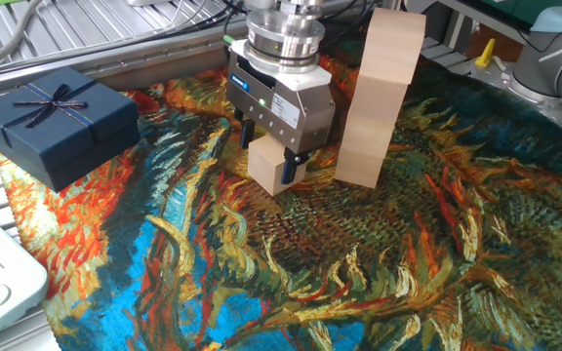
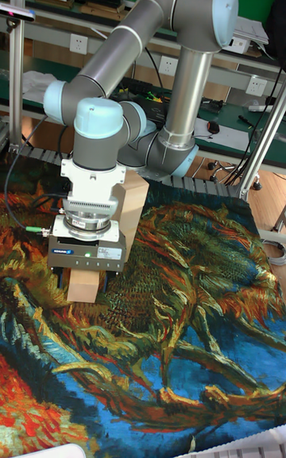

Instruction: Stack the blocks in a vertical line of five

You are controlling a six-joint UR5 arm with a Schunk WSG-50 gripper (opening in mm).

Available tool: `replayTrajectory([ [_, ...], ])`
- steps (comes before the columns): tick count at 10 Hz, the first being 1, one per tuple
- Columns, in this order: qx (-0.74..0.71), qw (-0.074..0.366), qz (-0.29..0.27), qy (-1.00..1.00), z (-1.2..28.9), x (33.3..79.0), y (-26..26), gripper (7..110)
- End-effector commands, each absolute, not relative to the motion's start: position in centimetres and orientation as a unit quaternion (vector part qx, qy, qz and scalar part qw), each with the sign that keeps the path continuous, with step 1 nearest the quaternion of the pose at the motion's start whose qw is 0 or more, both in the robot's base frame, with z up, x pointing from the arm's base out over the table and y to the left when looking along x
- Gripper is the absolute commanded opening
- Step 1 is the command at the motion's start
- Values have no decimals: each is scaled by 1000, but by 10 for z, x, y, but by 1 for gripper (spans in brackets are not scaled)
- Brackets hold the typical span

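arm bent low, end effector [image 1: 268, 159] pointing down

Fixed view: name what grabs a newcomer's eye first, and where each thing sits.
The end effector hangs at centre over a single wooden cube, its fingers astride it. Just right stands a tall stack of wooden cubes. All rest on a vivid painted tablecloth, with a navy gift box at far left.
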State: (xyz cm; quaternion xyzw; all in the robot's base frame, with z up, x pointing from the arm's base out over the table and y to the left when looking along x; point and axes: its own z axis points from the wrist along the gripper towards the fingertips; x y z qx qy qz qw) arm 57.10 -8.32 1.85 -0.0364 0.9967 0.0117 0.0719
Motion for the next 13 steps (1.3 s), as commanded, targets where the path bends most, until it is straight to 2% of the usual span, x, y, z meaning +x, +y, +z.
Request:
replayTrajectory([
  [1,-41,64,7,997,20,566,-88,88],
  [3,-44,65,4,997,20,567,-89,88],
  [5,-64,50,-44,996,21,561,-112,88],
  [7,-61,44,-38,996,20,558,-110,88],
  [8,-60,45,-27,997,20,558,-104,66],
  [13,-64,56,11,996,20,562,-85,66],
])
